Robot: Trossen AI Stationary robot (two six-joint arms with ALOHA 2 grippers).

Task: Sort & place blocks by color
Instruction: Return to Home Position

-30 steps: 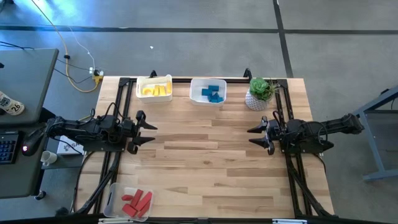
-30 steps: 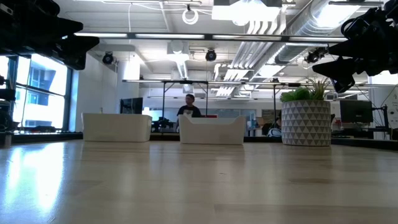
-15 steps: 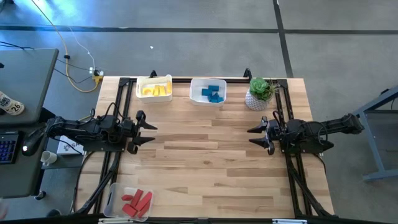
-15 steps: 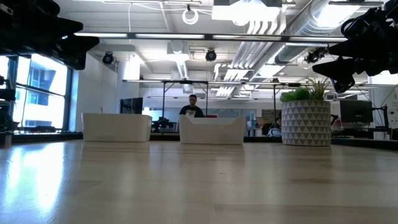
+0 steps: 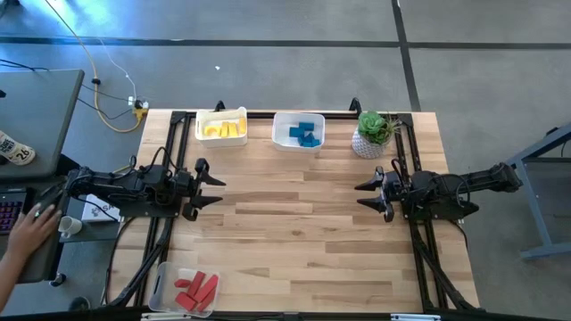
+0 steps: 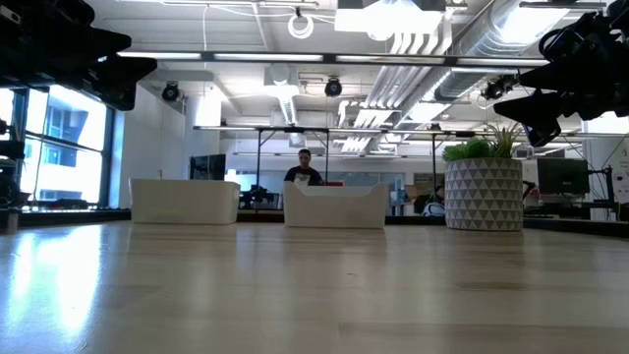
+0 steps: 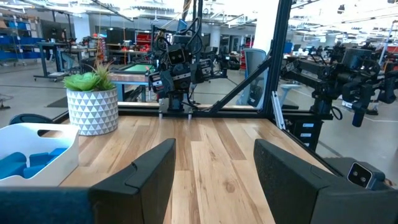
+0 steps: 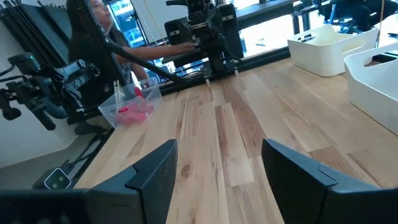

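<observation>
The yellow blocks [image 5: 221, 130] lie in the left bin [image 5: 199, 125] and the blue blocks [image 5: 305, 134] in the right bin [image 5: 277, 134], both at the table's [image 5: 303, 232] far edge. The red blocks [image 5: 196, 290] sit in the clear bin [image 5: 161, 285] at the near left corner. No block shows on the bare wood, so the sorting looks finished, though the piles are too small to count.

The left gripper [image 5: 217, 191] hangs over the left edge, fingers spread and empty. The right gripper [image 5: 360, 196] faces it from the right edge, just in front of the plant [image 5: 373, 132], fingers likewise apart with nothing between them. Both are well apart from the bins.

Nothing remains to be done, the arms are already parked, and the risks are small. The clear bin sits at the table's edge beside the left arm's frame, so a low sweep there could push it off. A person's hand [image 5: 31, 227] reaches in near the left arm's base; a sudden swing of that arm could strike it
</observation>
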